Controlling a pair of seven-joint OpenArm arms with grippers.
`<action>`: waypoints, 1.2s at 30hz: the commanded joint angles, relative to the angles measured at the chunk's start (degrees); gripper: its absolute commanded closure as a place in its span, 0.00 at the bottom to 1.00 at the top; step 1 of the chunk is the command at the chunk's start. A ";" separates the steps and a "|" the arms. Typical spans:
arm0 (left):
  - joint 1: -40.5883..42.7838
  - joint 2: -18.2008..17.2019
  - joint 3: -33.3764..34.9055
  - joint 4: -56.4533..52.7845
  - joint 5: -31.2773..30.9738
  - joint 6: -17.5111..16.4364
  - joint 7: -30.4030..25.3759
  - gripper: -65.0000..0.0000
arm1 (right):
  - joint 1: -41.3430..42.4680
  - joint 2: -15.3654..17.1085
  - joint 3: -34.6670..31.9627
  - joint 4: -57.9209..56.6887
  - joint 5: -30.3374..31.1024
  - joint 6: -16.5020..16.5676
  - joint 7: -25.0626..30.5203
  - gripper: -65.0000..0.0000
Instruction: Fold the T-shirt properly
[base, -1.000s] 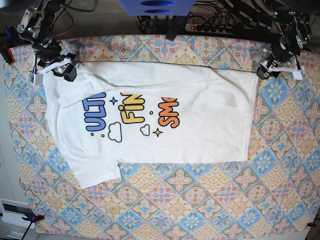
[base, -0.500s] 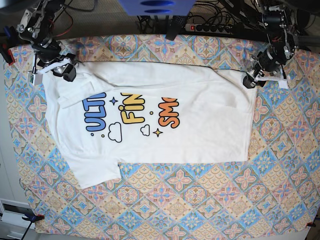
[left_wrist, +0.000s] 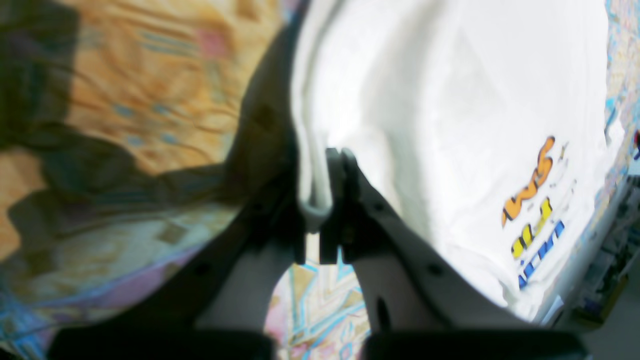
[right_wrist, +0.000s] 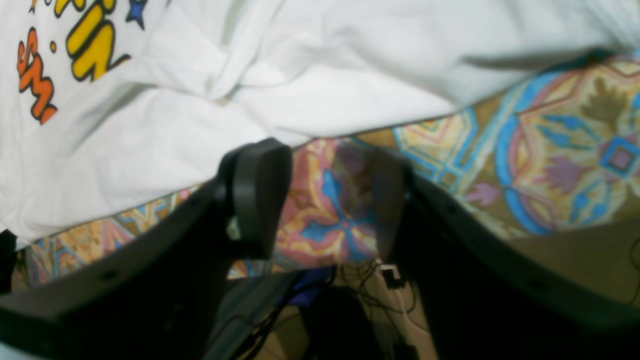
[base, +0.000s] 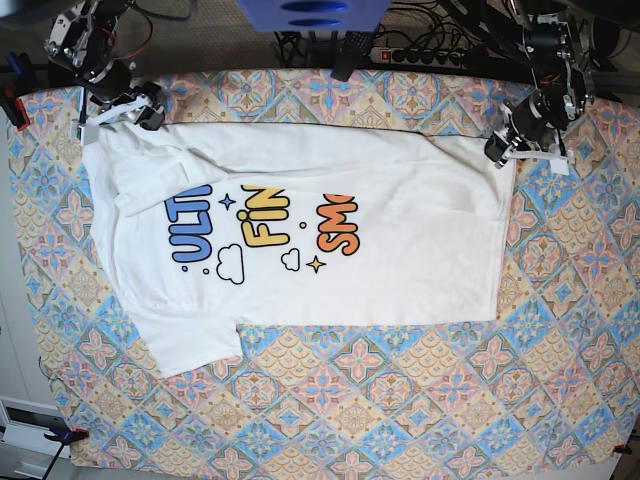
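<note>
left claw (left_wrist: 325, 200) newly clamped: one t-shirt (base: 300, 230)

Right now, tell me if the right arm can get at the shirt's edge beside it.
Probably yes. The right claw hangs open just off the shirt, whose hem lies flat on the patterned cloth right ahead of its fingers. Nothing sits between them.
</note>
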 joint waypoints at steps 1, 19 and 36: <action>0.38 -0.75 -0.21 0.77 -0.32 -0.10 -0.16 1.00 | -0.22 0.44 0.44 0.02 0.61 0.31 0.53 0.54; 0.73 -0.84 -0.30 0.77 -0.32 -0.10 -0.16 1.00 | 10.33 0.79 10.82 -20.37 0.61 7.69 0.62 0.10; 3.72 -4.44 -0.30 0.86 -4.10 -0.10 -0.34 1.00 | 10.68 2.29 16.88 -22.22 0.61 7.78 -0.88 0.87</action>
